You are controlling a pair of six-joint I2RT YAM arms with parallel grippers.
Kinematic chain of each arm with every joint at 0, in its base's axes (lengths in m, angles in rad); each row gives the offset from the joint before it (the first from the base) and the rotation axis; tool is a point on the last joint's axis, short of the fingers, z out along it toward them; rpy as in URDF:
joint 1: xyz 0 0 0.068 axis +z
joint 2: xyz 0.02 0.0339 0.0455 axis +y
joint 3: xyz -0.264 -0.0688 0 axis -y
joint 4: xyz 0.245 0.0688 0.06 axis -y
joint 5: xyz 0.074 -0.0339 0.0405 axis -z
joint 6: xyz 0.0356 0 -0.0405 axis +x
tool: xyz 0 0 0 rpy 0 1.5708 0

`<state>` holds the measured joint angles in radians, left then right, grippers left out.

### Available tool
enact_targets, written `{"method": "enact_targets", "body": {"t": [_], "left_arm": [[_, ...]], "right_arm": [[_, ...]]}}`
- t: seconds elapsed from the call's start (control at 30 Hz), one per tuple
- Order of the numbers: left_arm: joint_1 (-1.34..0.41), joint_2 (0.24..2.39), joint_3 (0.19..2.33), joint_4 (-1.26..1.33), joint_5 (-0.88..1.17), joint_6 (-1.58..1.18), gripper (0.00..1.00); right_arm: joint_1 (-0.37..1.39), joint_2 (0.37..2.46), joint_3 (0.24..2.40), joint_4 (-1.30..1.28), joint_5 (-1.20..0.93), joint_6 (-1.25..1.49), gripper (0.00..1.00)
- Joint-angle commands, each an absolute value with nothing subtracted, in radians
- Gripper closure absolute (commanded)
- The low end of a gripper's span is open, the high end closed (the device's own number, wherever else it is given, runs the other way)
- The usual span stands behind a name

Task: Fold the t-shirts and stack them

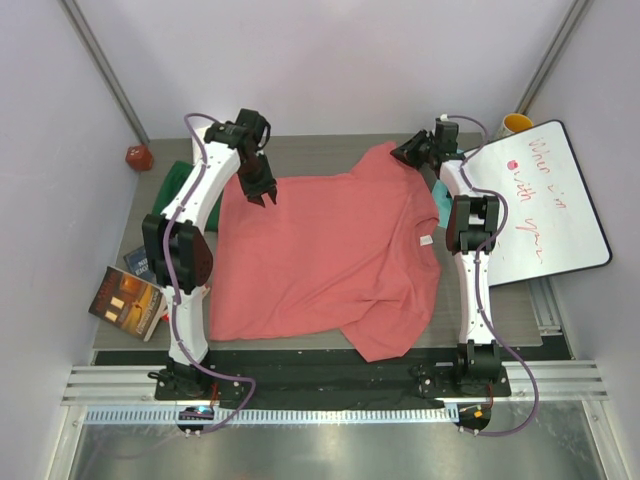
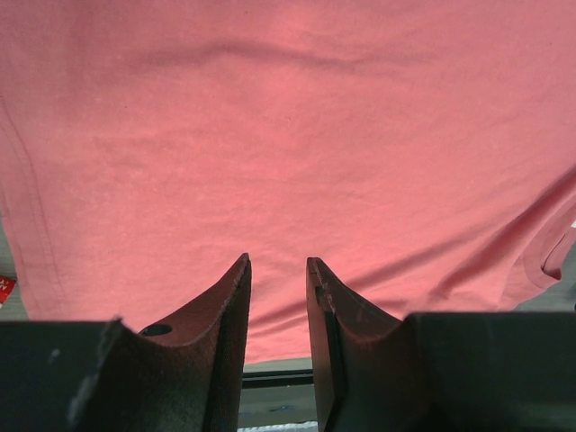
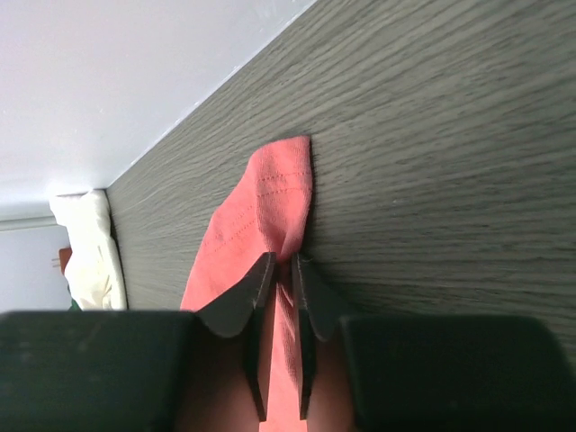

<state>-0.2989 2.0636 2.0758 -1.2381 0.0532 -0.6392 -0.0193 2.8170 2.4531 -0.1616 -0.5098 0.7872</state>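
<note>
Your right gripper pinches the far sleeve of the salmon-pink t-shirt lying flat on the table, likely to fold it in; your left gripper hovers part-open, empty, above its body.

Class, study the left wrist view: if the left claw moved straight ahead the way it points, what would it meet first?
The salmon-pink cloth t-shirt, which fills the view ahead of the left claw; how near it lies is unclear.
</note>
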Motion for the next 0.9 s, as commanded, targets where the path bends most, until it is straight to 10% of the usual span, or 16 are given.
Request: {"method": "enact_targets", "body": {"t": [0.0, 0.27, 0.87], "left_arm": [[-0.298, 2.068, 2.106, -1.253, 0.055, -0.624, 0.68], [-0.295, 2.075, 2.097, -1.246, 0.052, -0.624, 0.68], [-0.163, 2.140, 2.062, -1.034, 0.026, -0.723, 0.68]], "right_arm": [[-0.006, 2.838, 2.433, -0.225, -0.496, 0.767, 0.84], [-0.006, 2.816, 2.439, -0.226, -0.457, 0.758, 0.99], [-0.017, 2.688, 2.444, -0.224, -0.453, 0.750, 0.99]]}}
